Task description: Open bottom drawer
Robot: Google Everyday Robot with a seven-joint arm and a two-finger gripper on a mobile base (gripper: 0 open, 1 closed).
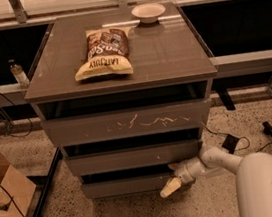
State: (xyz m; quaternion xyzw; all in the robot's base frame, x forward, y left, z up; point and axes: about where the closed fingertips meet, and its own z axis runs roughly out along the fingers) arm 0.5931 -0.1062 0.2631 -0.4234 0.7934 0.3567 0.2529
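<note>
- Grey-brown bottom drawer (129, 185) sits shut, lowest in the cabinet (128, 122), under the counter (169, 55).
- Jaws sit at its right end, spread open and holding nothing, probably to hook the handleless front's top edge.

Upside-down lettering on the chip bag (103, 53) cannot be read.

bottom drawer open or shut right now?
Shut, by the look: the bottom drawer front sits tucked under the middle front, not pulled out. The gripper is at its right end.
</note>
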